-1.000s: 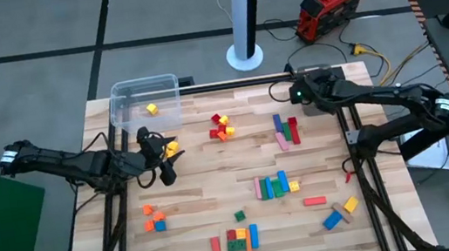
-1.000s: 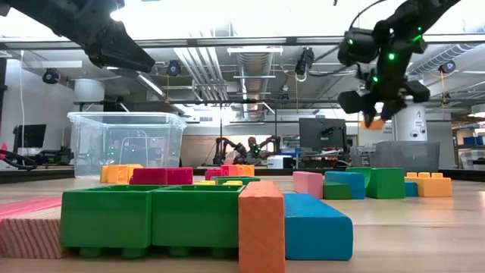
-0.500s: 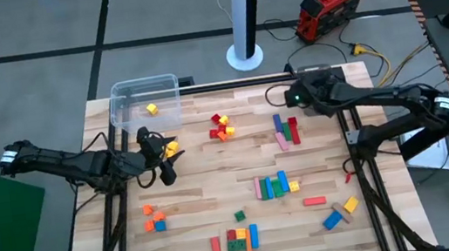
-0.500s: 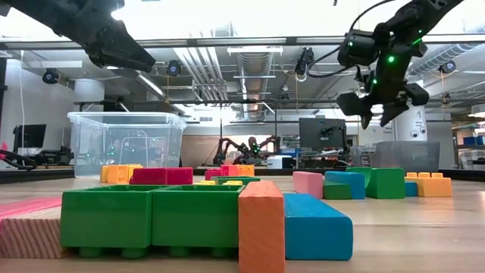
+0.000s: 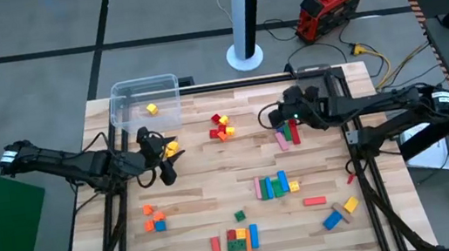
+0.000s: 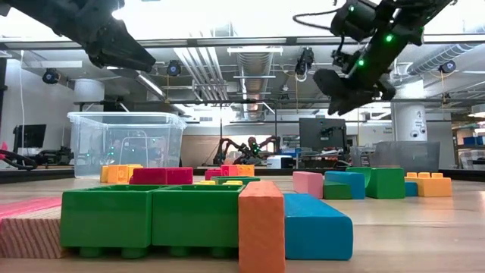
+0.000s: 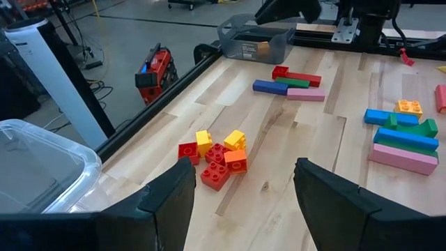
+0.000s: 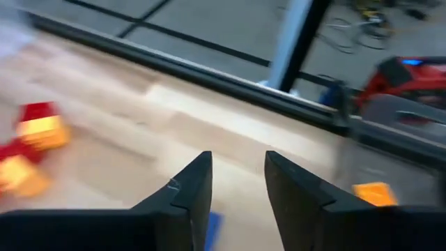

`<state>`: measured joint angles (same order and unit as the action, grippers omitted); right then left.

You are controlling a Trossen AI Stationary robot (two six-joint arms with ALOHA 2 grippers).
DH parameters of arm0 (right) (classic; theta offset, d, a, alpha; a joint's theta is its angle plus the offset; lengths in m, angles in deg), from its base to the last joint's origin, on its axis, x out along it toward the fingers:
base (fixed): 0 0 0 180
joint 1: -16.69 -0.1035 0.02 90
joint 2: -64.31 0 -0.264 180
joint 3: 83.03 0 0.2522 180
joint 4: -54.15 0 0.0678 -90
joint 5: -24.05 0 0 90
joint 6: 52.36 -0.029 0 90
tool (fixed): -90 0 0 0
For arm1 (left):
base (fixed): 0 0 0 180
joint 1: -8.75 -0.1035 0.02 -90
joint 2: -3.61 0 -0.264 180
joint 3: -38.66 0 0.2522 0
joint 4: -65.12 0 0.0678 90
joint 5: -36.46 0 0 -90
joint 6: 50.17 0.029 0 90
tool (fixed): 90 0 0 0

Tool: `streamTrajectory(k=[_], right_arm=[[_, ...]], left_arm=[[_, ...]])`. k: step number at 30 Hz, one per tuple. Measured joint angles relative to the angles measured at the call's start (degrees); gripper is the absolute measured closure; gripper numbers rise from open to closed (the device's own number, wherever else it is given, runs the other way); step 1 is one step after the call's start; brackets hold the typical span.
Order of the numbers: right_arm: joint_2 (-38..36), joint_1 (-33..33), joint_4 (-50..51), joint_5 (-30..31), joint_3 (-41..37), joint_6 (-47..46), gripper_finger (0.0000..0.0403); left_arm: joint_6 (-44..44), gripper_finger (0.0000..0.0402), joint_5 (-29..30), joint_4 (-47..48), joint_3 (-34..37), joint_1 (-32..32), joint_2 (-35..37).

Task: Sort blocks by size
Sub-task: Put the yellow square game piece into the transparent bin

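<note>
Nearest me, along the front edge of the table (image 5: 213,171), lie a red bar, green studded bricks (image 5: 238,245) and a blue bar in a loose knot, with an orange and blue foursome (image 5: 154,219) off to the left and a few more pieces toward the right corner. Farther in sits a tidy row of long bars (image 5: 273,185) — pink, blue, green — side by side and touching.

My left gripper (image 5: 161,158) hangs over the left side of the table just beside the clear tub (image 5: 145,101), its fingers parted and holding nothing; a yellow block (image 5: 171,148) lies right by it, and another yellow one (image 5: 152,108) sits inside the tub. My right gripper (image 5: 276,116) hovers above a second cluster of bars (image 5: 286,131) — blue, pink, red — its fingers spread too and empty. Between the two, near the back, a small heap of red and yellow cubes (image 7: 214,152) lies bunched together.

I judge these blocks light, rigid and smooth-sided wood or plastic, likely to skate if nudged. I would take a bar across its narrow width at mid-length, and a cube by two opposite flat faces, avoiding the studded tops.
</note>
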<state>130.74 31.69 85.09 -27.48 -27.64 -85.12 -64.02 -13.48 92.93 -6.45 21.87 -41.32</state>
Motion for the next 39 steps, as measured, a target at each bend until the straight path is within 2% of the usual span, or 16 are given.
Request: streamTrajectory(k=[10,17,22,27,31,35,39], right_arm=[[3.1,-3.3,-8.3,-9.0,0.0,12.2,0.0337],[3.9,-3.5,-9.3,-10.0,0.0,13.8,0.0351],[4.1,-3.6,-9.7,-10.1,0.0,16.0,0.0339],[5.3,-3.8,-10.7,-10.2,0.0,16.7,0.032],[6.7,-3.9,-11.0,-10.8,0.0,17.4,0.0304],[9.9,-3.9,-16.4,-15.7,0.0,21.9,0.0285],[16.3,-3.9,-27.9,-22.7,0.0,29.5,0.0259]], left_arm=[[-0.2,0.0183,0.0,-0.5,0.0,0.0,0.0],[0.7,0.0183,0.0,-1.9,0.0,0.0,0.0],[4.5,0.0183,-0.5,-5.6,0.0,-0.1,-1.3],[9.7,0.0183,-0.6,-10.3,0.0,-0.2,-6.1],[14.5,0.0183,-4.5,-13.4,0.0,-1.8,-11.1],[15.8,0.0183,-8.1,-14.8,-0.3,-4.2,-14.5],[16.0,0.0183,-8.1,-15.5,-0.7,-5.4,-16.1]])
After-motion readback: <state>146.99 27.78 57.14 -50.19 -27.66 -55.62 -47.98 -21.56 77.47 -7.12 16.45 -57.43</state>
